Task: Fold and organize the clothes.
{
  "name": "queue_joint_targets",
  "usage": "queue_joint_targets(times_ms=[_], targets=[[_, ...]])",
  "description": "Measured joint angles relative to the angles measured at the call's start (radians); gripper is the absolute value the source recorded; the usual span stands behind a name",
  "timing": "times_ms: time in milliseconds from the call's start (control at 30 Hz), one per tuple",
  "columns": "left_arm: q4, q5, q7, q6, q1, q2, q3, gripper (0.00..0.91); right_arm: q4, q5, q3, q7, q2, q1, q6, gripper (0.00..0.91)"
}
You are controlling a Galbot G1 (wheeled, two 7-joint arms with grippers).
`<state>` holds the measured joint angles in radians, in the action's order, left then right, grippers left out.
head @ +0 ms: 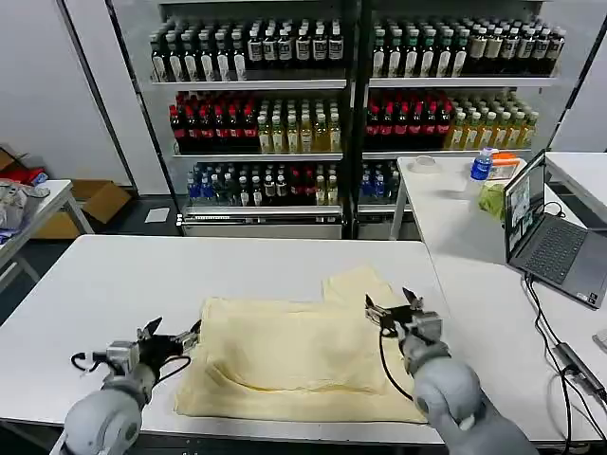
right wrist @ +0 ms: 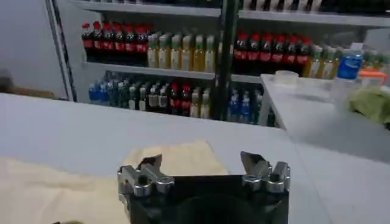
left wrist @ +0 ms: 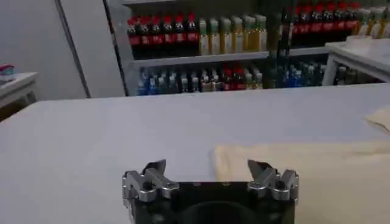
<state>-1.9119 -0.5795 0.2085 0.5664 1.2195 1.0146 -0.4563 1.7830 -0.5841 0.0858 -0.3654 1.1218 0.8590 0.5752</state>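
Nearest the robot, both arms are seen reaching forward and low over the near edge of the white rectangular table point(head: 95, 284), each forearm held roughly level with the wrist pointing away from the body. The left gripper point(head: 171, 334) is held with its jaws spread apart and nothing between them; in the left wrist view its fingertips point(left wrist: 156, 167) are seen hovering above bare table, with the edge of the cloth lying just ahead and toward the other arm. The right gripper point(head: 395, 305) is likewise held wide open and empty, poised above the cloth's opposite side. Between the two grippers the pale yellow, soft-fabric short-sleeved T-shirt point(head: 285, 355) is spread flat on the table, partly folded, one sleeve projecting just beyond the right gripper. Farther off to the right gripper's outer side, an open dark laptop point(head: 541, 232) is placed on an adjoining white table. Beyond everything, tall shelving stocked with rows of drink bottles point(head: 285, 123) is seen.
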Motion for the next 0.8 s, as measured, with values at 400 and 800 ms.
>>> queue_joint_targets(times_ms=[400,800], targets=[[0.176,-0.017,0.005,0.006,-0.178,0.014,0.117,0.907,-0.276,-0.032,-0.088,0.007,0.067,-0.217,0.002,0.907],[0.269,-0.013,0.005,0.008,-0.256,0.026,0.175,0.907,-0.463,-0.040,-0.122,0.008,0.117,-0.323,0.003,0.907]])
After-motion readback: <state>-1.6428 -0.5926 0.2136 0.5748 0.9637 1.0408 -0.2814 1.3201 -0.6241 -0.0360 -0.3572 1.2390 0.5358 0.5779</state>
